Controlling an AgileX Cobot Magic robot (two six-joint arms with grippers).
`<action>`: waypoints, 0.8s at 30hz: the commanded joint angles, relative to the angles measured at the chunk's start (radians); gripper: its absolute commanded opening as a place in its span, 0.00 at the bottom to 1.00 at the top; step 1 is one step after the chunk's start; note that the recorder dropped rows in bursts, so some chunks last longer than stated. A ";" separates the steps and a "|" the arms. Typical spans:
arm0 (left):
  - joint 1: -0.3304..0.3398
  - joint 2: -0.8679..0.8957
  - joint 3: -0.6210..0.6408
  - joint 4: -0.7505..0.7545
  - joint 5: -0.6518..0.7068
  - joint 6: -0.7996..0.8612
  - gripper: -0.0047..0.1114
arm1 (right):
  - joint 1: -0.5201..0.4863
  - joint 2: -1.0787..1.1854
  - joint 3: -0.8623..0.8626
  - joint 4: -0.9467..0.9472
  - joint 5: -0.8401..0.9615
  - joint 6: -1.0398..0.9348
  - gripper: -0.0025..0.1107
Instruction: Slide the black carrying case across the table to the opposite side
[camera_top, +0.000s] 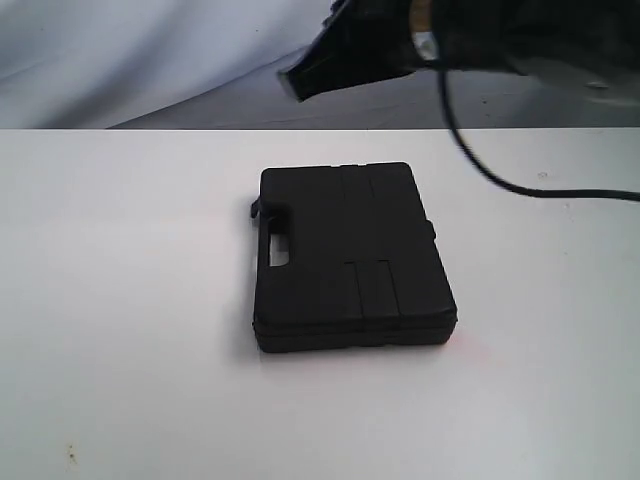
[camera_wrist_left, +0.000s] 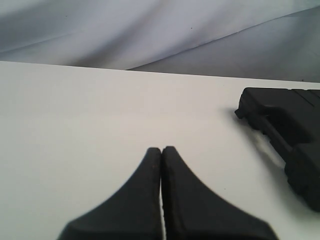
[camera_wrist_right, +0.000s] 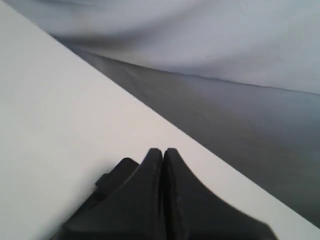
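Note:
The black carrying case (camera_top: 345, 258) lies flat near the middle of the white table (camera_top: 120, 300), its handle cutout facing left. My right gripper (camera_top: 293, 84) hangs in the air above and behind the case's far edge, apart from it. In the right wrist view this gripper (camera_wrist_right: 163, 150) is shut and empty, with a corner of the case (camera_wrist_right: 116, 175) showing past its fingers. My left gripper (camera_wrist_left: 161, 149) is shut with nothing in it, over bare table (camera_wrist_left: 75, 125), with the case (camera_wrist_left: 287, 125) off to one side. The exterior view does not show the left gripper.
A black cable (camera_top: 500, 182) runs from the right arm down across the table's far right part. A pale cloth backdrop (camera_top: 120, 50) hangs behind the far table edge (camera_top: 200, 129), with its lower part grey.

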 joint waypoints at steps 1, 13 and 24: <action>0.001 -0.001 0.004 0.000 -0.003 -0.001 0.04 | -0.078 -0.156 0.099 -0.075 -0.009 0.024 0.02; 0.001 -0.001 0.004 0.000 -0.003 -0.001 0.04 | -0.180 -0.437 0.270 -0.287 0.107 0.171 0.02; 0.001 -0.001 0.004 0.000 -0.003 -0.001 0.04 | -0.359 -0.723 0.373 0.144 0.109 -0.393 0.02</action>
